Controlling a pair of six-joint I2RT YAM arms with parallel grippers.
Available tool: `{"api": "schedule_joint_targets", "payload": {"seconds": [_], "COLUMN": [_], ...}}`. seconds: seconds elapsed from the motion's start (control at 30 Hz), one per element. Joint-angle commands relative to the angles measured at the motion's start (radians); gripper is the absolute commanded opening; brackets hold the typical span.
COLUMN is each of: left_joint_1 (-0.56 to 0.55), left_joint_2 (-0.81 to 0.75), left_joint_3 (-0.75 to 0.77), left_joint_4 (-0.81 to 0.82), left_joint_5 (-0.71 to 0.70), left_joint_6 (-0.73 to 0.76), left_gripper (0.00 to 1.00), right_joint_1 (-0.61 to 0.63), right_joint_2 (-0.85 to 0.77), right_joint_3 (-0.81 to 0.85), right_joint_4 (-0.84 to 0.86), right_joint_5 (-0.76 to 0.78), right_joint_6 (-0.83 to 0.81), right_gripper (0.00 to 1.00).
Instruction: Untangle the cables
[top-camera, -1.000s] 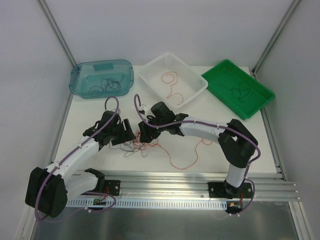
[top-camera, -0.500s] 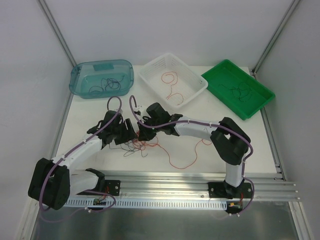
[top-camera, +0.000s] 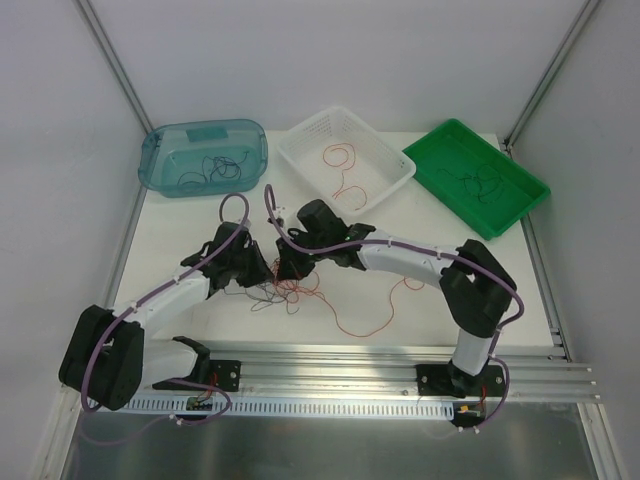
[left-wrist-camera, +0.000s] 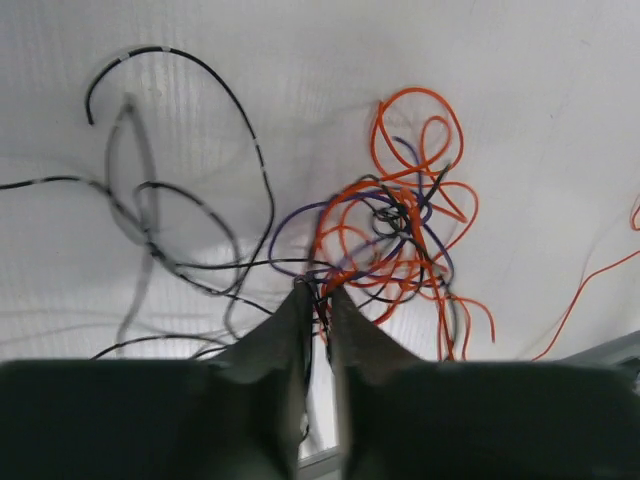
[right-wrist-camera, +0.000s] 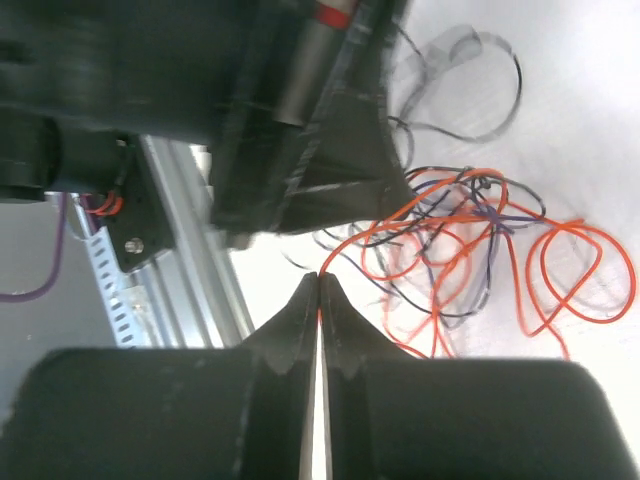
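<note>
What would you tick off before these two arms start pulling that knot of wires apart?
1. Right fingers pinching an orange strand of the tangle: ok.
2. Left fingers clamped firmly on strands: cannot tell, a slit shows between them.
3. Each side holding a different strand: cannot tell.
4. Tangle lying free on the table, outside the trays: ok.
5. White basket has room for more orange wire: ok.

- cables (left-wrist-camera: 400, 230): some orange-red, some black, a few purple
- tub (top-camera: 160, 150): see-through blue-green
- basket (top-camera: 300, 150): white, with little holes
- tray (top-camera: 520, 190): bright green
- table (top-camera: 425, 318): white
</note>
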Motion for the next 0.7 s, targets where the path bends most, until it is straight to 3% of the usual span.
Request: {"api": "schedule_joint_targets", "payload": {"seconds": [0.0,0.03,0.3,0.5,0.67], "left_joint_1": [-0.01,-0.01,-0.012,-0.007,0.008], "left_joint_2": [0.025,0.037,0.117,0.158,0.166], "left_joint_3": [-0.01,-0.01,0.02,0.016,0.026], "left_joint_4": [0.035,0.038,0.044,0.02,0.0], "left_joint_5": [-0.05,-0.059,-0.102,-0.144,-0.177], "left_joint_6": [-0.033,-0.039,-0.061,-0.065,-0.058], "left_gripper": [0.06,0.0,0.0,0.0,0.0], "right_joint_1": [0.004,0.004,-0.002,-0.102,-0.192], "right_joint_2": [-0.127,-0.144,-0.388,-0.676,-0.825], "right_joint_3": [0.049,0.047,0.084,0.139,0.217], "right_joint_4": [-0.007,-0.019,-0.188,-0.338,-0.424], "right_joint_5": [-0.04,-0.04,0.043,0.094,0.181], "right_joint_6": [-0.033,-0.033,-0.135,-0.178,-0.209], "right_gripper": [0.01,0.01,0.01,0.01,0.01]}}
